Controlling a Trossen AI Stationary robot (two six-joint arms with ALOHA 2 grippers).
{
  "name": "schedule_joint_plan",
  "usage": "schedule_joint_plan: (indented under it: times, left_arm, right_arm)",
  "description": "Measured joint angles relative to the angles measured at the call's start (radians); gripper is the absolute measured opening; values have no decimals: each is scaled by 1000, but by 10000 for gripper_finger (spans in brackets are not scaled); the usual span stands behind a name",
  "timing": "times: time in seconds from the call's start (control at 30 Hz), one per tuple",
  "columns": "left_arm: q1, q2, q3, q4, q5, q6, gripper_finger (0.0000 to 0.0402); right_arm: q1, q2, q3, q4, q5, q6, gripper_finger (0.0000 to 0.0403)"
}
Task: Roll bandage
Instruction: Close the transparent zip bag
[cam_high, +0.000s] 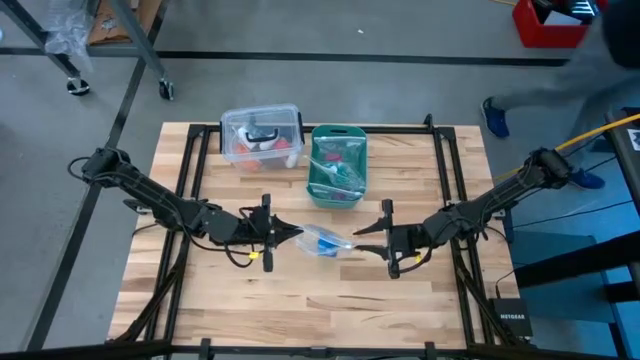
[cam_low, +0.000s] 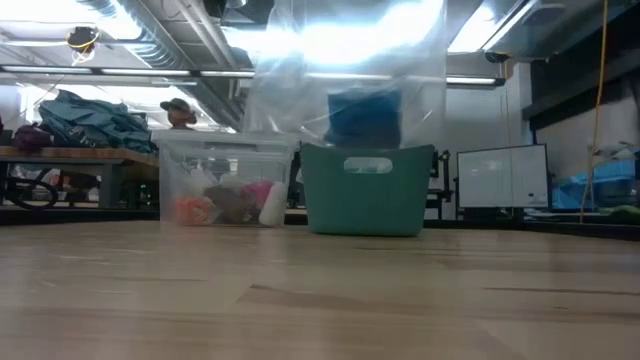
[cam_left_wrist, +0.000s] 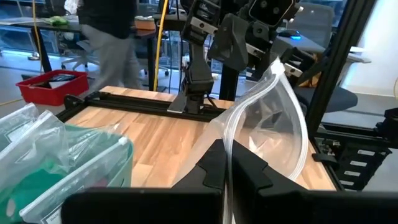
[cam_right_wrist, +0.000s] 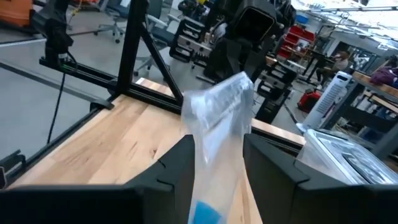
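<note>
High view: the left gripper's fingers clamp a clear bag (cam_high: 325, 241) holding the bandage (cam_low: 364, 117), near the teal basket (cam_high: 337, 164).

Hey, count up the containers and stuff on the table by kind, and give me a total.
Clear plastic lidded bin: 1
Teal-green plastic basket: 1
Clear plastic zip bag, held by the left gripper: 1
Bright blue bandage roll inside that bag: 1
Total: 4
</note>
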Motion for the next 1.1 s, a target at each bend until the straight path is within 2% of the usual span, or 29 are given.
schedule_joint_plan:
  times: [0.83, 1.1]
  left_arm:
    - [0, 0, 0, 0, 0, -4, 0]
    - [0, 0, 0, 0, 0, -6, 0]
  right_arm:
    - [0, 0, 0, 45, -39, 41, 137]
    - [0, 0, 0, 43, -39, 41, 83]
